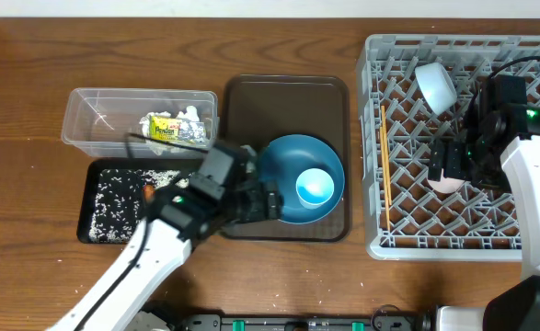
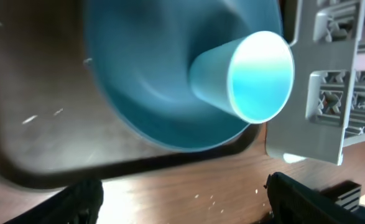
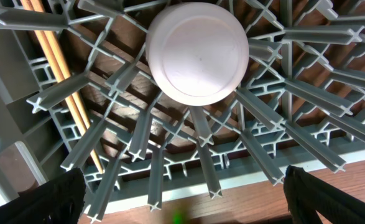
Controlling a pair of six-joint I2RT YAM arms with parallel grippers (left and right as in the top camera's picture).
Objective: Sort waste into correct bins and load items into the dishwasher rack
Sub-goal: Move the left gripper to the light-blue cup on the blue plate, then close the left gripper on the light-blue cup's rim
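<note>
A large round blue plate [image 1: 286, 164] is seen on the near half of a flat brown serving tray [image 1: 251, 101], and a light-blue cup [image 1: 315, 188] is carried on the plate's right part. The left gripper [image 1: 268, 204] is held at the plate's left rim, its jaws spread with nothing between them. Left of the brown tray, a clear plastic rectangular tub [image 1: 86, 110] is set, with a yellow-green printed wrapper [image 1: 166, 130] and a crumpled white tissue [image 1: 189, 116] inside. Nearer than the tub, a shallow black rectangular tray [image 1: 93, 230] is strewn with white rice grains [image 1: 118, 198], and a small orange carrot [image 1: 147, 191] lies in it. Right of the brown tray, a large grey plastic pegged rack [image 1: 375, 244] is placed. In it a white bowl [image 1: 435, 83] lies at the far end, thin wooden chopsticks [image 1: 385, 165] lie along the side closest to the tray, and an upturned pink cup [image 3: 198, 53] is seated among the pegs. Over this cup the right gripper [image 1: 449, 165] is hung, released and empty.
</note>
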